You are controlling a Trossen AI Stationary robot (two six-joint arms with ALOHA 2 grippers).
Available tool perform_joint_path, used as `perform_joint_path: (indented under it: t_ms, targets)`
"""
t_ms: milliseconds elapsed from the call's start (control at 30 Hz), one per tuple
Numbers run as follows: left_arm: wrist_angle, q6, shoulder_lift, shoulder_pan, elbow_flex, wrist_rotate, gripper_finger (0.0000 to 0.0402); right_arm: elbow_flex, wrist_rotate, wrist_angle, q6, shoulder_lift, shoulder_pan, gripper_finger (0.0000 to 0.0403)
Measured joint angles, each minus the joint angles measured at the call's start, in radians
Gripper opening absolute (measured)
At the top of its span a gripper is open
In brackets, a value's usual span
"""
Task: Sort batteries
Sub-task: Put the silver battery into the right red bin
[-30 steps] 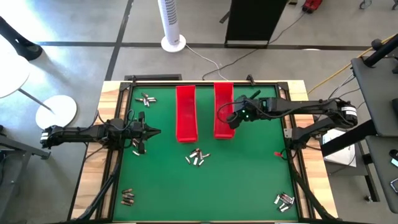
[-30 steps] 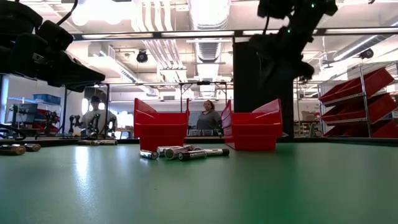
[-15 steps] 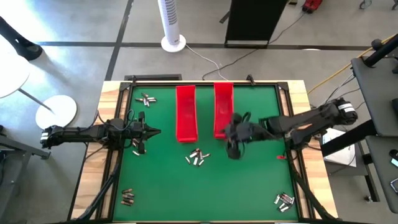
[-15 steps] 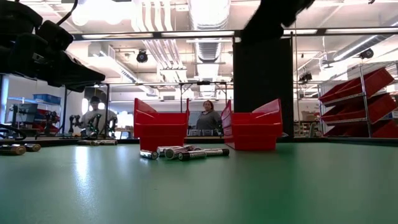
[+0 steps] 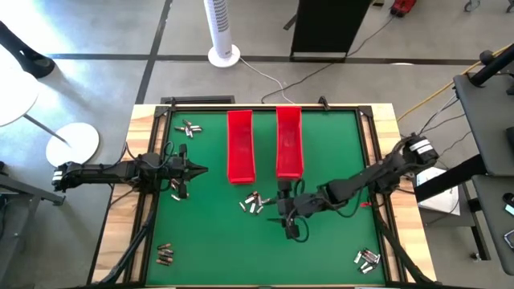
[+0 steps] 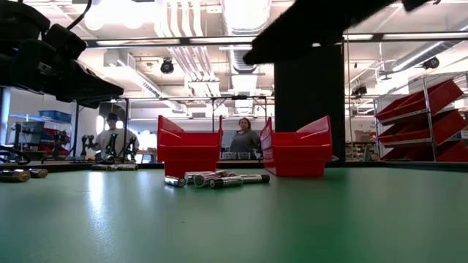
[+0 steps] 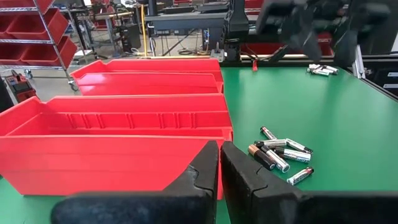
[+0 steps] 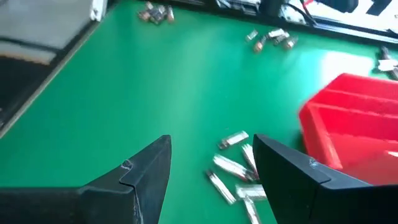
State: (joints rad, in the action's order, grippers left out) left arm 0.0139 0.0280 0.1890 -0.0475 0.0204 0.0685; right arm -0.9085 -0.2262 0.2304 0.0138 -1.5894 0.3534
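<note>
Batteries point(image 5: 254, 202) lie flat, long axes pointing various ways.

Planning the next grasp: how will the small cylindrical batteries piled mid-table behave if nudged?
The small cylindrical batteries lie on their sides on the smooth green mat, so they would probably roll. Their shiny casings may slip between the open right gripper's fingers.

The bench point(image 5: 321, 249) wears a smooth green mat with a soft sheen, framed at its edges by pale bare wood point(image 5: 143, 128). The two trays point(image 7: 118, 124) look like glossy red plastic, and the batteries point(image 7: 280, 152) show shiny metal casings.
</note>
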Motion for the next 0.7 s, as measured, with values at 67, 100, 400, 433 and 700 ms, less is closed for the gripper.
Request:
perform_joint_path:
  t_ms: [67, 100, 400, 433, 700]
  targets:
    - [0.000, 0.000, 0.000, 0.000, 0.000, 0.000, 0.0000, 0.038, -0.005, 0.076, 0.017, -0.026, -0.008, 0.0219]
    - [0.000, 0.000, 0.000, 0.000, 0.000, 0.000, 0.0000, 0.056, -0.019, 0.118, 0.020, -0.042, -0.011, 0.0219]
    - [0.000, 0.000, 0.000, 0.000, 0.000, 0.000, 0.0000, 0.104, -0.092, 0.200, 0.065, -0.162, -0.061, 0.0219]
    - [0.000, 0.000, 0.000, 0.000, 0.000, 0.000, 0.0000, 0.104, -0.091, 0.202, 0.064, -0.175, -0.064, 0.0219]
    - [0.000, 0.000, 0.000, 0.000, 0.000, 0.000, 0.0000, 0.103, -0.096, 0.198, 0.103, -0.261, -0.087, 0.0219]
